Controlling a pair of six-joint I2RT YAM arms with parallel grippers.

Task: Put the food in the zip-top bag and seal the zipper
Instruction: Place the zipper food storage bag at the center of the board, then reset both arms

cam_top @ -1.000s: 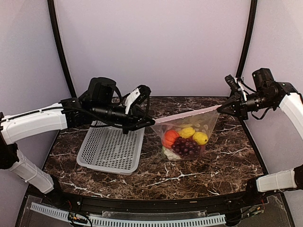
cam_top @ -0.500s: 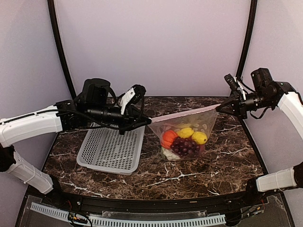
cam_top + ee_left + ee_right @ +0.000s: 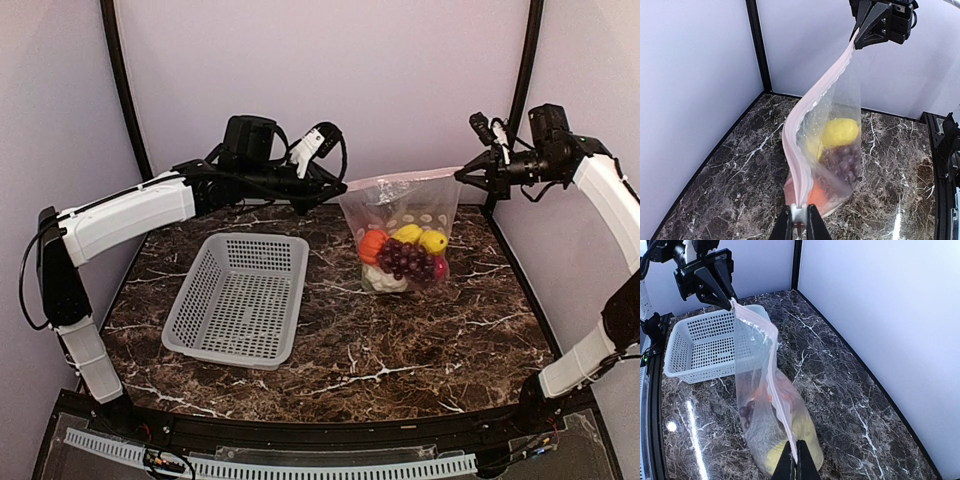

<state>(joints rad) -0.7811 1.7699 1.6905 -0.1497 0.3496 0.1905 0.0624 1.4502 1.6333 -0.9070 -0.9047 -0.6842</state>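
The zip-top bag hangs upright between my two grippers over the back of the table. The food lies in its bottom: an orange piece, yellow fruits, dark grapes and white cauliflower. The pinkish zipper runs taut along the top edge. My left gripper is shut on the zipper's left end, with a small white piece between the jaws. My right gripper is shut on the bag's right top corner. I cannot tell whether the bag's bottom touches the table.
An empty grey mesh basket sits on the marble table left of the bag, also visible in the right wrist view. Black frame posts and pale walls close in the back and sides.
Both grippers have risen and gone toward the back wall, the left one also rightward. The bag went from slanting low over the middle to hanging upright farther back.
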